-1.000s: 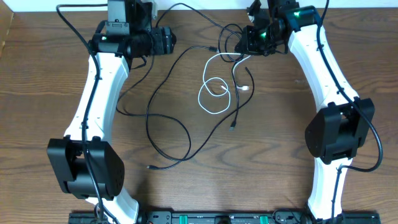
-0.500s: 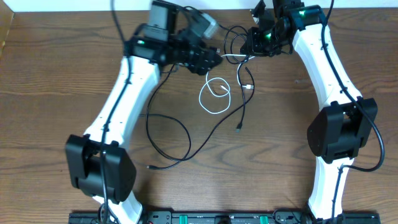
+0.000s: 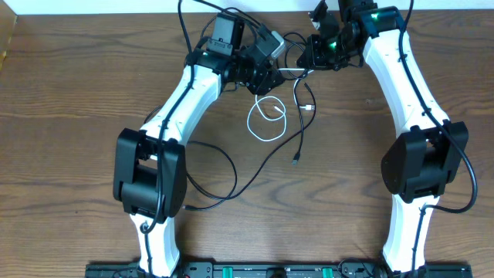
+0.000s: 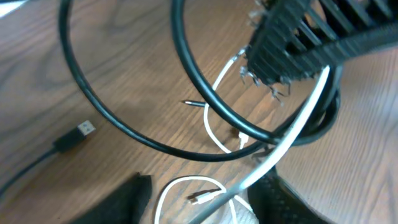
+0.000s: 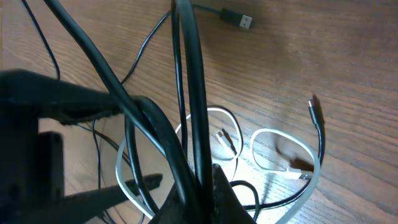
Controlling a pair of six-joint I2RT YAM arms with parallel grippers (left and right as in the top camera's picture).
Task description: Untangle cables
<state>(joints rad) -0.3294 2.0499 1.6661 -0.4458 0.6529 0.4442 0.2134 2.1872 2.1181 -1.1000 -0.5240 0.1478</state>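
The cables lie tangled at the top middle of the table. The white cable (image 3: 266, 117) forms loops below both grippers. A black cable (image 3: 299, 131) hangs down to a plug tip, and another black cable (image 3: 210, 179) curls off to the left. My right gripper (image 3: 310, 55) is shut on a bundle of black cables (image 5: 186, 93) and holds them lifted off the wood; its jaws (image 5: 208, 183) pinch them. My left gripper (image 3: 266, 71) is open just left of it, its fingers (image 4: 205, 205) either side of a white cable loop (image 4: 186, 186). Black cable arcs (image 4: 124, 127) cross above.
A USB plug (image 4: 78, 134) lies on the wood to the left of my left gripper; it also shows in the right wrist view (image 5: 241, 20). The table's back edge (image 3: 255, 9) is close behind both grippers. Thick black arm wiring (image 3: 193, 15) loops over the left arm.
My left arm has swung from the top left rightward into the tangle, ending beside my right gripper. The right gripper has held its place with the black cables lifted.
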